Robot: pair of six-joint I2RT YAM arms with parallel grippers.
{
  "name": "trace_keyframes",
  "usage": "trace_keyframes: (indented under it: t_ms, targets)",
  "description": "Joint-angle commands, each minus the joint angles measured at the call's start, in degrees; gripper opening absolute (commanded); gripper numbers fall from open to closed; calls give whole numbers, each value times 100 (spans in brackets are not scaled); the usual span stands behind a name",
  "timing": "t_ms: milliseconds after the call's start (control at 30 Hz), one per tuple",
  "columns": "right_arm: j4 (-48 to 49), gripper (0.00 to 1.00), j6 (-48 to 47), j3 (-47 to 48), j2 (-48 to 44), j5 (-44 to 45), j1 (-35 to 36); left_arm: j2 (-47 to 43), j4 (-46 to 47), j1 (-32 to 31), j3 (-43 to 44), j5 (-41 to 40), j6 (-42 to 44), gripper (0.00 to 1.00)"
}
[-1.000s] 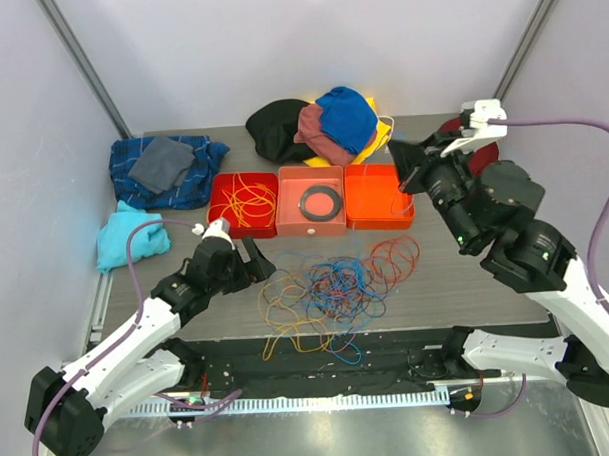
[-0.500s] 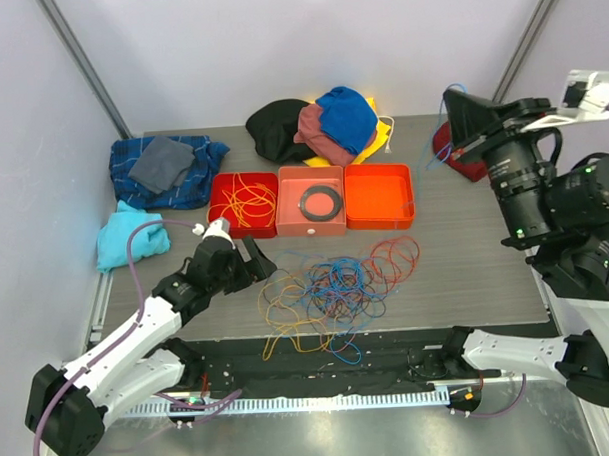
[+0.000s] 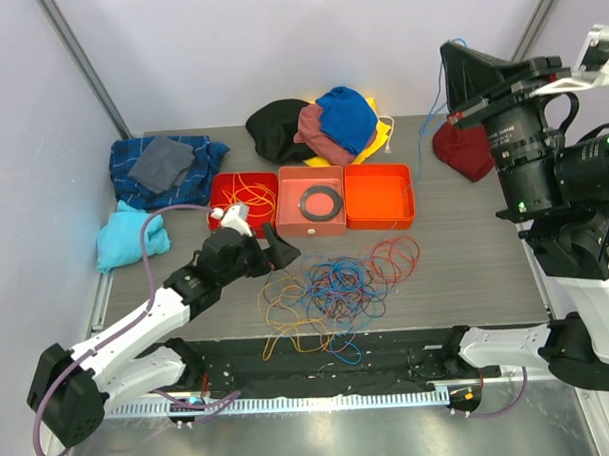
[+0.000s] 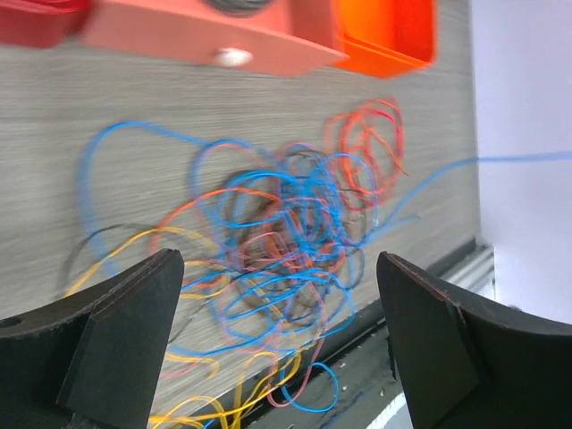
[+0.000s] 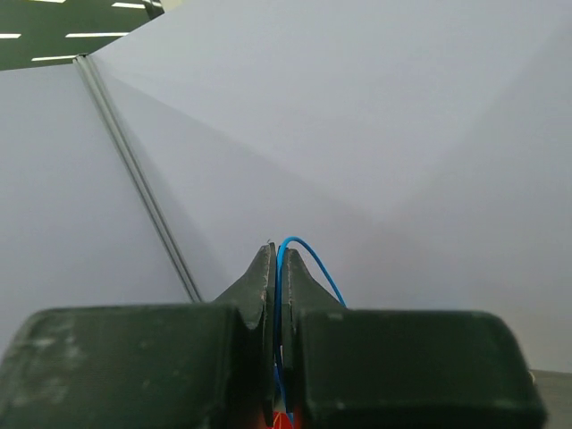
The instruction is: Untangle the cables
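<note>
The cables (image 3: 332, 287) lie in a loose tangle of blue, orange, red and yellow loops near the table's front edge; in the left wrist view the cables (image 4: 286, 237) spread below my fingers. My left gripper (image 3: 272, 251) hangs open just left of the tangle, and in its own view the left gripper (image 4: 279, 268) holds nothing. My right gripper (image 3: 448, 51) is raised high at the back right, shut on one blue cable (image 3: 441, 98) that runs down toward the pile. In the right wrist view that blue cable (image 5: 315, 265) loops out of the shut right gripper (image 5: 276, 255).
Three trays stand behind the tangle: a red tray (image 3: 220, 219) with orange cables, a salmon tray (image 3: 294, 224) with a black ring (image 3: 321, 200), and an orange tray (image 3: 378, 197). Clothes (image 3: 321, 122) are heaped at the back, a plaid cloth (image 3: 167, 168) and a cyan cloth (image 3: 125, 239) at left, a maroon cloth (image 3: 465, 147) at right.
My right arm has swung up and back, lifting the blue cable away from the orange tray. My left gripper has moved right toward the tangle and opened slightly wider.
</note>
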Motion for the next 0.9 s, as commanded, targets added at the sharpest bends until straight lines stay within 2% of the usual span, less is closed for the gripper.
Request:
trace_keyframes:
  t_ms: [0,67,133,233,367,433,567,700,767,833,867]
  targets:
    - [146,1,48,1106,401,-544,1,516,914,-521,578,-44,485,95]
    - [58,1,-13,2148,867,-791,1,613,931,-618,683,-70,433,94]
    - [197,1,-66,2471,1035,-958,9,676,975,-644,640,-70,292,94]
    - [400,1,-180,2226,956,-828,10,571,1028,-653,438,-79,186,93]
    - [1023,1,-592,947,509,-371,10,123,941,-653,131,-158,186,93]
    - [1506,1,-979,679,464,-178,10,-245,721,-653,7,-332,239,93]
    - [1903,1,-1480,1185,797,-9,1,-782,343,-653,-195,-492,274,93]
    - [2735,1,-2077,1504,1113,25,1,-1064,141,-653,-379,-580,204,93]
    - [2704,1,-2534,1855,1254,227,10,-1108,88,-645,-450,-571,169,93]
    - [2641,1,-2711,1778,1194,622,10,-1144,79,-653,-502,-571,151,93]
    - [2624,1,-2677,1351,1080,736,1,-1135,96,-653,-538,-571,143,93]
